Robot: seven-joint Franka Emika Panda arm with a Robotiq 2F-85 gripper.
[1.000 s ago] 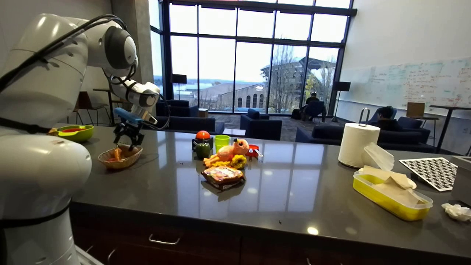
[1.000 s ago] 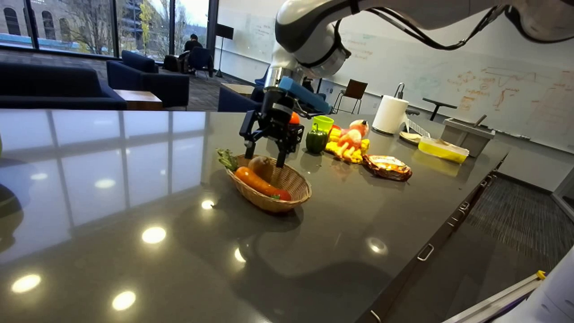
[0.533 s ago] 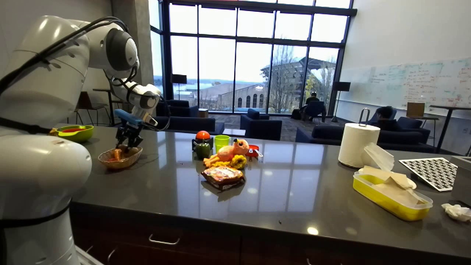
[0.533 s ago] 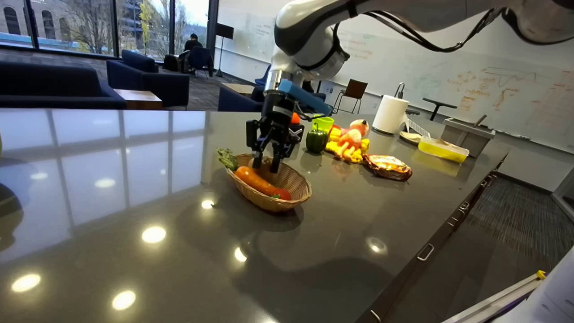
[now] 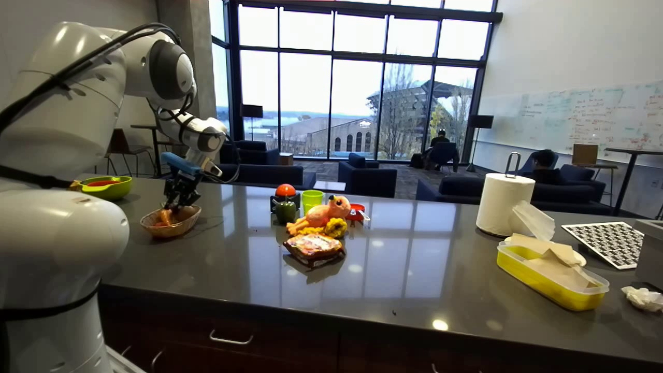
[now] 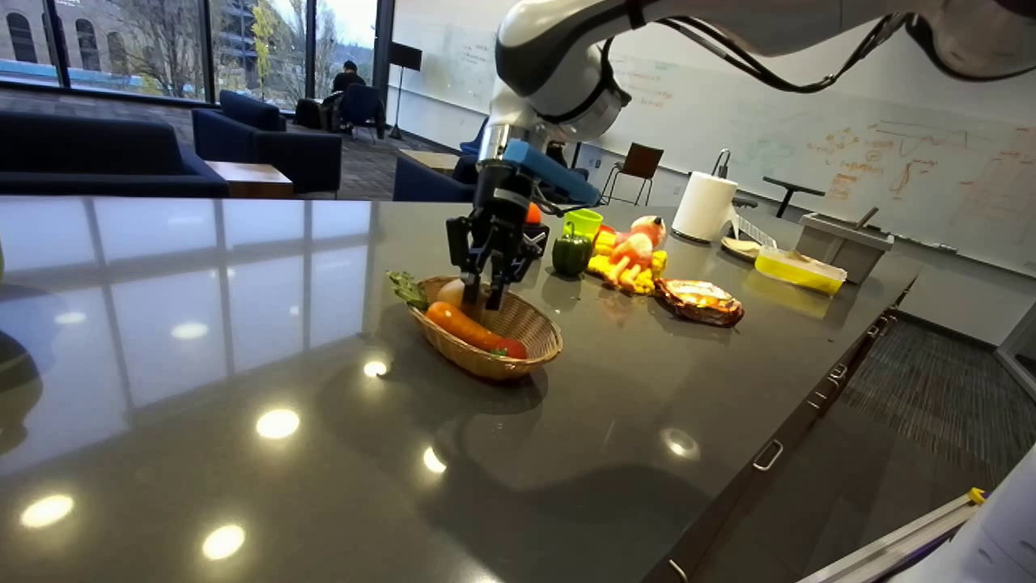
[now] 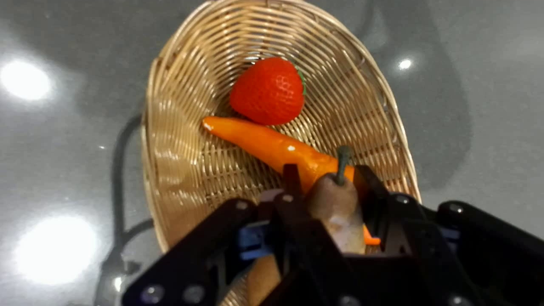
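My gripper (image 6: 482, 304) reaches down inside a small oval wicker basket (image 6: 530, 330) in both exterior views. In the wrist view its fingers (image 7: 292, 176) flank a brownish pear (image 7: 338, 202) with a dark stem, and they look shut on it. The pear's lower body is hidden behind the gripper. Beneath the stem lies an orange carrot (image 7: 267, 144); its leafy top (image 6: 406, 290) leans over the rim in an exterior view. A red strawberry (image 7: 270, 93) rests near the basket's far end. Part of a tan rounded shape (image 7: 262, 278) shows by the left finger, unclear what it is.
On the dark counter stand a green pepper (image 6: 571, 253), a lime cup (image 5: 312, 199), a pink plush bird (image 5: 329, 211) and a shiny packet (image 5: 314, 247). Farther off are a paper roll (image 5: 501, 204), a yellow container (image 5: 549, 282) and a green bowl (image 5: 111, 189).
My gripper has come down a little into the basket, and its fingers have drawn together around the pear. The basket, carrot and greens have shifted slightly.
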